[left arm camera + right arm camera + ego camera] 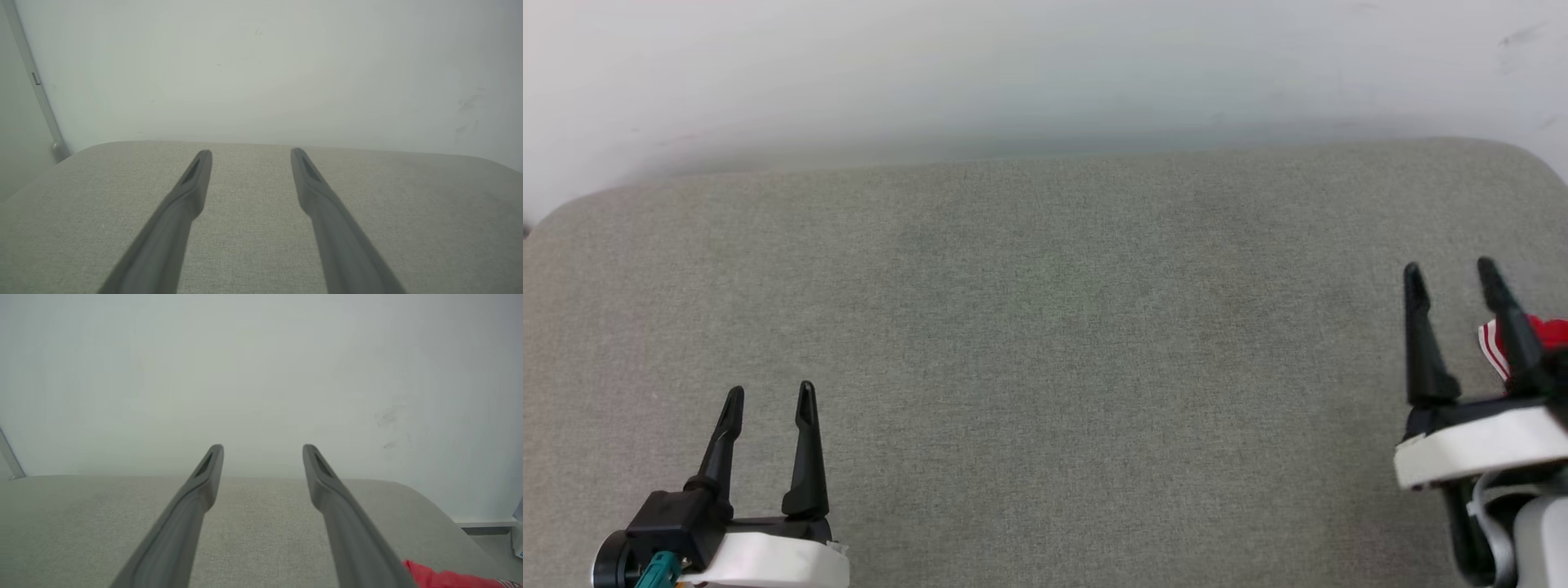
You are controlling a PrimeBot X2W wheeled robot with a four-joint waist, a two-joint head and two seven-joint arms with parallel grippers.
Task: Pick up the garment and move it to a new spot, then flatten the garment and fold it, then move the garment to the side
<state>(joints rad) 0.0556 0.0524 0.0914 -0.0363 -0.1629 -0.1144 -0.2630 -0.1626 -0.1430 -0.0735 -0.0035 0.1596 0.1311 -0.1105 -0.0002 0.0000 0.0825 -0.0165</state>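
The garment (1545, 333) is a red piece with red-and-white stripe trim, peeking out at the right edge of the head view, mostly hidden behind my right gripper's outer finger. A red strip of the garment (445, 577) lies at the bottom right in the right wrist view. My right gripper (1451, 272) stands open just left of it, with nothing between its fingers. My left gripper (770, 395) is open at the lower left over bare cloth. Both fingers of the left gripper (250, 153) and of the right gripper (262, 449) spread wide in their wrist views.
A grey fabric-covered surface (1045, 343) with rounded far corners spans the view. A white wall (1045, 65) rises right behind its far edge. A strip of floor and skirting (486, 526) shows past the surface's right end.
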